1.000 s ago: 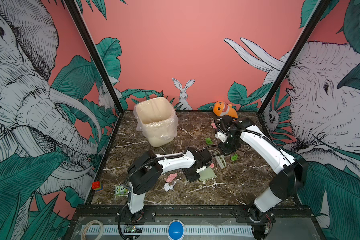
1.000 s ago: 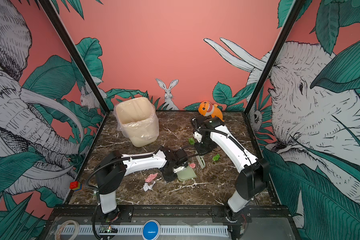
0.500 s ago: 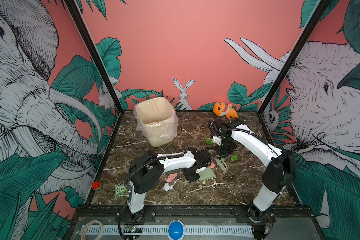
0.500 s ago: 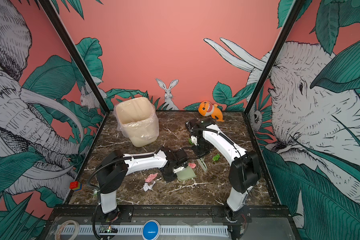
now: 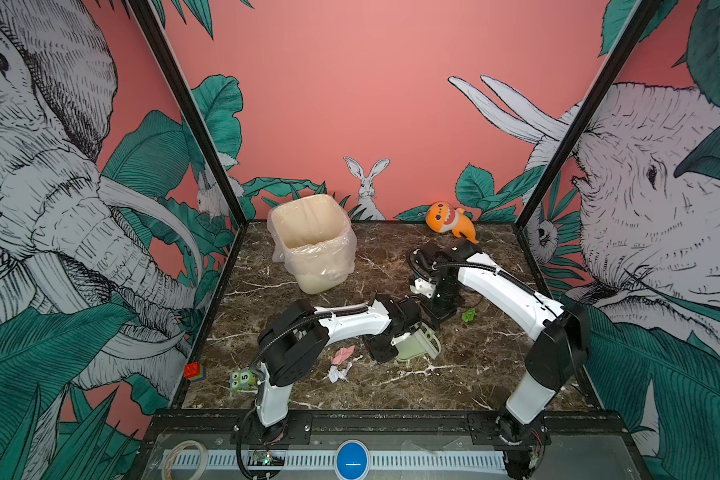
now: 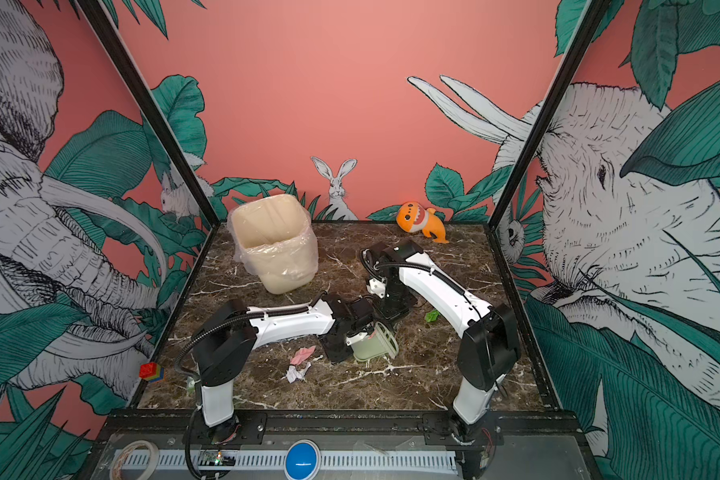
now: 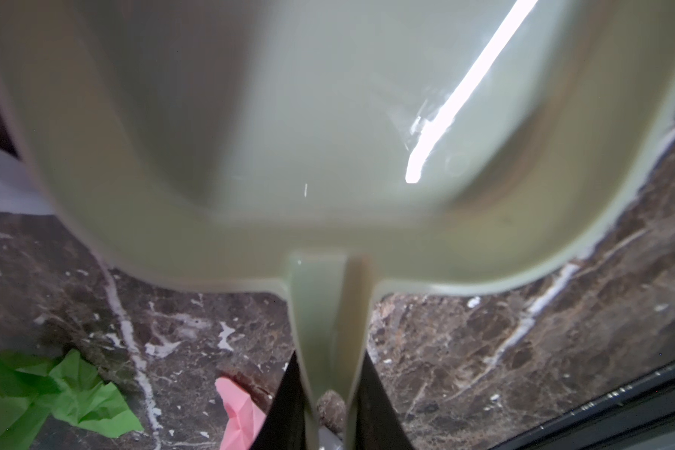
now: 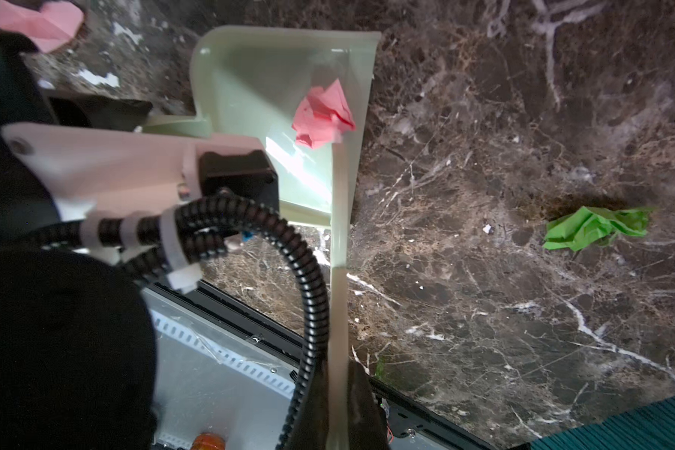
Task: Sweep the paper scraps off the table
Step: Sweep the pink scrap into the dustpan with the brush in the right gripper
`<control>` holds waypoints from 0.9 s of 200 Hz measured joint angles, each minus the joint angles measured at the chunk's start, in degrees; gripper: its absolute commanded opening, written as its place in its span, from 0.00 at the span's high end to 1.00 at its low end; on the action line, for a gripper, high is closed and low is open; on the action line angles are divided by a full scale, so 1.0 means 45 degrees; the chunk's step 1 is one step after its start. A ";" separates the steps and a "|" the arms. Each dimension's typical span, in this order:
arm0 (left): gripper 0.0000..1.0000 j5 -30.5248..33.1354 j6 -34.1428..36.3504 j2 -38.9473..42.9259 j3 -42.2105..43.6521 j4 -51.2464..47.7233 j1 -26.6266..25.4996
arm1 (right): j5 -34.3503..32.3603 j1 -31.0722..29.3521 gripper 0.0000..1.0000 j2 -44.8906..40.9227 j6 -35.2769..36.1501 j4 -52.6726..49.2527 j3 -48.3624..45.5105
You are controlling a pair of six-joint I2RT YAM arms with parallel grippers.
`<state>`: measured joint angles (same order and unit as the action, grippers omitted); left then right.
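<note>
Litter dotted the dark marbled surface point(image 5: 483, 374): nearest the front edge lay a white scrap point(image 5: 336, 372), and just behind it a pink scrap point(image 5: 343, 354). Past these the left pincer point(image 5: 391, 349) pinched the handle of a pale green dustpan point(image 5: 414, 351) — in the left wrist view its black fingers point(image 7: 285, 405) sat tight on either side of that handle. A second pink scrap point(image 8: 323, 115) rested inside the pan, close to its open edge. Just behind the pan the right pincer point(image 5: 436, 326) pointed down, pressed together on a pale brush point(image 8: 338, 233) (blurred in the right wrist view) whose stick ran along the pan's mouth. A green scrap point(image 5: 469, 315) lay on the marble to the right of that pincer, apart from it. Farther back stood a cream bin point(image 5: 321, 274) lined with a clear bag, and at the back wall lay an orange plush shark point(image 5: 449, 220).
</note>
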<state>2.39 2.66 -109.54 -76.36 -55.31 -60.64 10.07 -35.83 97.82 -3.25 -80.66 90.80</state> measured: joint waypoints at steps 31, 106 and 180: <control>0.91 0.0000 0.0010 0.0000 0.0000 0.0180 -0.0049 | -0.0549 -0.0005 1.00 -0.0155 0.0005 0.0015 0.0000; 0.91 0.0185 -0.0005 0.0102 0.0039 0.0627 -0.0078 | -0.2093 0.0306 1.00 -0.0248 0.0005 -0.0151 0.0350; 0.91 0.0889 -0.0112 0.1860 0.0661 0.1423 -0.0078 | -0.2579 0.1389 1.00 -0.1943 -0.0087 -0.0257 0.0359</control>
<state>6.39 2.15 -101.16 -73.38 -48.90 -60.99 -1.54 -29.58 89.08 -3.64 -81.82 92.42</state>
